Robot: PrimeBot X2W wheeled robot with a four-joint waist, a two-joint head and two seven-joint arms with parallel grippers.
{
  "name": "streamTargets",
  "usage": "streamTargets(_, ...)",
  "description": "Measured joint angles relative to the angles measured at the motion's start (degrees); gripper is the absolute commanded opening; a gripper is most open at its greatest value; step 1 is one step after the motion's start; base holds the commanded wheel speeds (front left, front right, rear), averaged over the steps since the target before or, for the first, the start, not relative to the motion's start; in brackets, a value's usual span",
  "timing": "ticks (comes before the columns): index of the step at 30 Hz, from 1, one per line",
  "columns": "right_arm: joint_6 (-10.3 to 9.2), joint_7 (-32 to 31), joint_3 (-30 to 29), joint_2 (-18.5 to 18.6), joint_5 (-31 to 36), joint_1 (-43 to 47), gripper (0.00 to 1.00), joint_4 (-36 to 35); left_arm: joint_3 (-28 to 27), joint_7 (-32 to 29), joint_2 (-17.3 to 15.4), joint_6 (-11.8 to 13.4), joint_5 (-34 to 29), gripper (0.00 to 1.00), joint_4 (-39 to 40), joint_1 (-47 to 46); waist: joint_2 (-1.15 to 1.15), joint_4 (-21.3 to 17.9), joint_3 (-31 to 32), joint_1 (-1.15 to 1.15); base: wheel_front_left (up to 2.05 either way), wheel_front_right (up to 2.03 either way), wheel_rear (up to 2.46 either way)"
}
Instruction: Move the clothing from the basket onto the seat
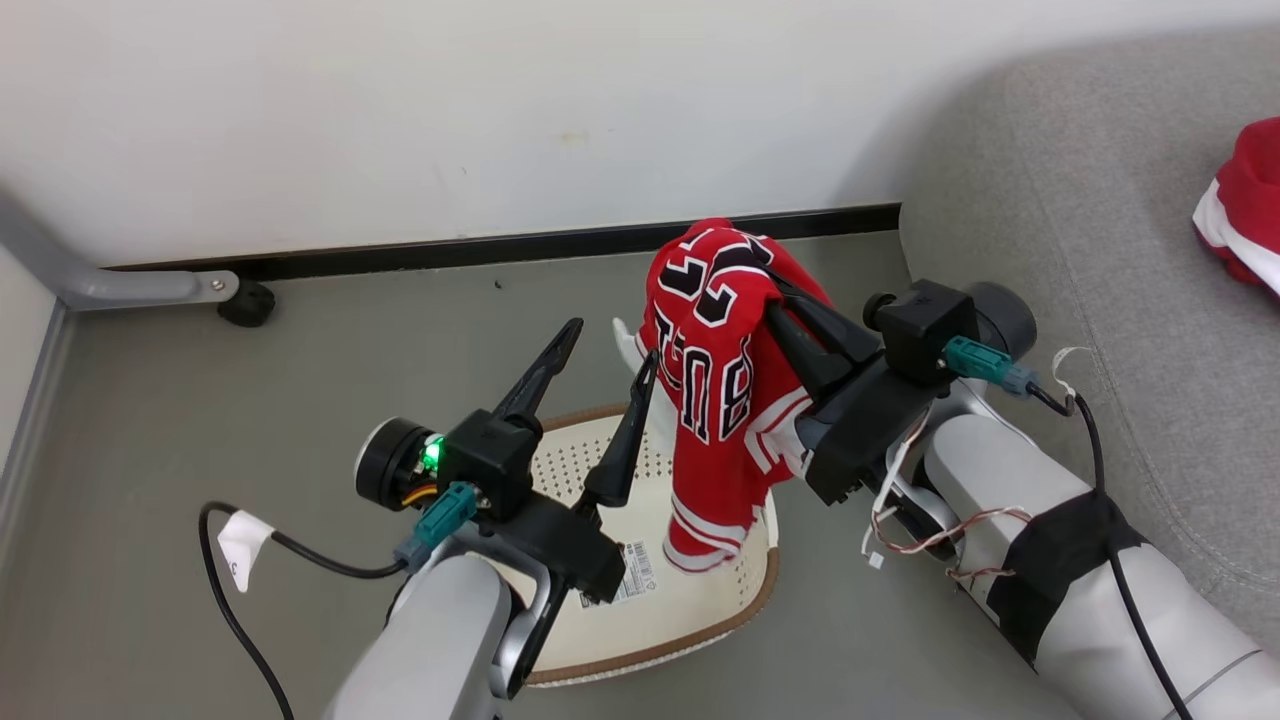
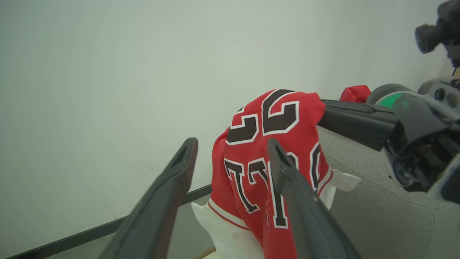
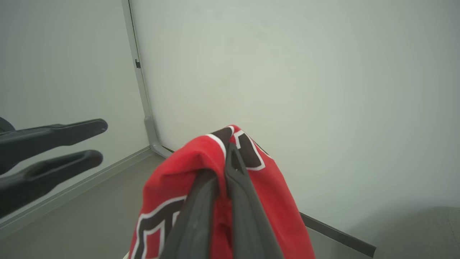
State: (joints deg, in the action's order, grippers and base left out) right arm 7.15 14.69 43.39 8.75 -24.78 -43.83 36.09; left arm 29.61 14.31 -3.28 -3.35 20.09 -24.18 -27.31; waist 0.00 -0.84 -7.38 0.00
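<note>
The left gripper (image 1: 612, 345) is hovering wide open and empty over the cream-white perforated plastic basket (image 1: 690, 610) while, just beside it, the raised right gripper (image 1: 775, 297) is pinching the top of the bright red lettered jersey (image 1: 715, 400), which is dangling lengthwise below its fingertips, the large grey fabric seat (image 1: 1100, 250) lying off to its right.

two pale grey rounded forearms (image 1: 450, 640) end in black wrist blocks (image 1: 490, 455) with long, tapering black fingers (image 1: 540, 375). each has a teal plug (image 1: 450, 510) on a black cable (image 1: 300, 560), the left one with a white tag (image 1: 243, 540). a green light (image 1: 433, 455) glows on the left wrist. black tape (image 1: 1060, 560) and thin red-and-white wires (image 1: 940, 535) mark the right forearm.
</note>
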Motion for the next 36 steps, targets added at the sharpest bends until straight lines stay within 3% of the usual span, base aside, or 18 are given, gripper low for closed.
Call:
streamTargets(22,-0.04,0.0,-3.4,1.0,-0.4,3.6,0.0,-4.2,0.8,0.0,0.1,-1.3,0.0,1.0,-1.8,3.8,0.0,-9.4,1.6,0.0,0.0,0.0,0.0)
streamTargets(36,-0.67,0.0,-5.5,1.7,-0.3,5.9,0.0,-7.9,0.9,0.0,0.1,-2.2,0.0,1.0,-2.4,5.0,0.0,-17.4,2.5,0.0,0.0,0.0,0.0)
